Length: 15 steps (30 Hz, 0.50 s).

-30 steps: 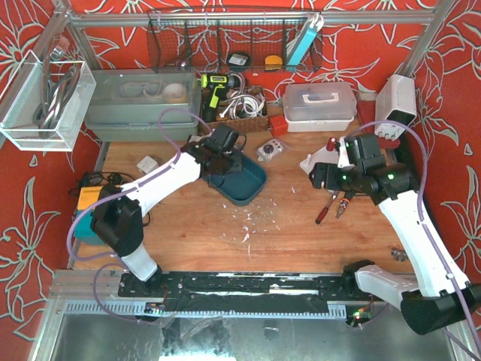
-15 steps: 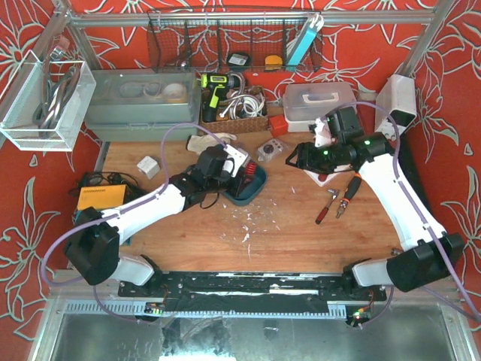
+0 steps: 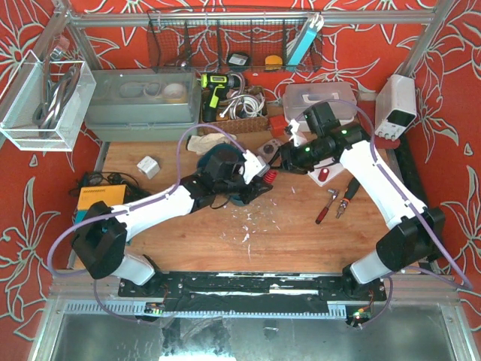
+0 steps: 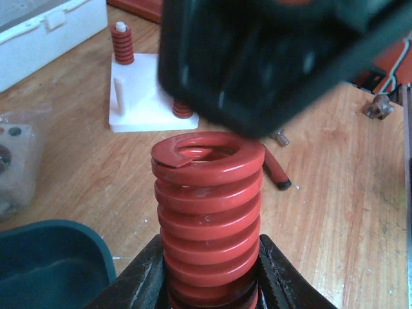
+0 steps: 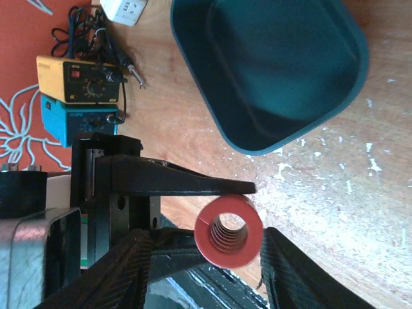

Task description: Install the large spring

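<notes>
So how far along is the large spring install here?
Done: the large red coil spring is off the table, clamped in the left gripper. In hand: the right gripper, open, straddles its free end, apparently for a handover. Left: seating it on the white peg plate.

Right end effector [image 5: 207, 239] reached the raised spring [image 4: 207, 212], apparently closing.

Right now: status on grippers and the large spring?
Left gripper shut on large red coil spring. Right gripper open, fingers either side of its free end, not gripping yet. White peg base beyond, one peg bare.
</notes>
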Each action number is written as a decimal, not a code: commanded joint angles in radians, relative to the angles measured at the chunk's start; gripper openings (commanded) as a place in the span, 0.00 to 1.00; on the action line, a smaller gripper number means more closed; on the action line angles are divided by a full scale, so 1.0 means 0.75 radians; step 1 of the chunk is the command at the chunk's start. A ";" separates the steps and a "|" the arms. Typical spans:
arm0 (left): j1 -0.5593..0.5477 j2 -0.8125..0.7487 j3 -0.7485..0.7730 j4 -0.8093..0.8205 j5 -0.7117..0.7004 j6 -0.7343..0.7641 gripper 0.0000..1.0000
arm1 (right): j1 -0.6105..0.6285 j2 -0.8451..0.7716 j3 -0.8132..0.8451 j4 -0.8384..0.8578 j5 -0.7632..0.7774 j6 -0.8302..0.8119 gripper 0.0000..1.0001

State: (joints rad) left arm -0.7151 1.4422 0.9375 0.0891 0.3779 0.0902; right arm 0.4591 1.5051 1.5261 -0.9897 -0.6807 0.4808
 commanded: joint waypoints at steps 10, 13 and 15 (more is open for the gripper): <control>-0.020 0.020 0.054 0.075 0.071 0.044 0.00 | 0.059 0.118 0.003 -0.116 -0.106 -0.098 0.51; -0.020 0.022 0.057 0.076 0.071 0.043 0.00 | 0.057 0.114 0.041 -0.181 0.062 -0.116 0.55; -0.020 0.023 0.053 0.076 0.066 0.043 0.00 | 0.057 0.082 0.056 -0.166 0.189 -0.092 0.62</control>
State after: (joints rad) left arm -0.7223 1.4712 0.9424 0.0525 0.4053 0.1081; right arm 0.4915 1.5810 1.5291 -1.0367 -0.7071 0.4229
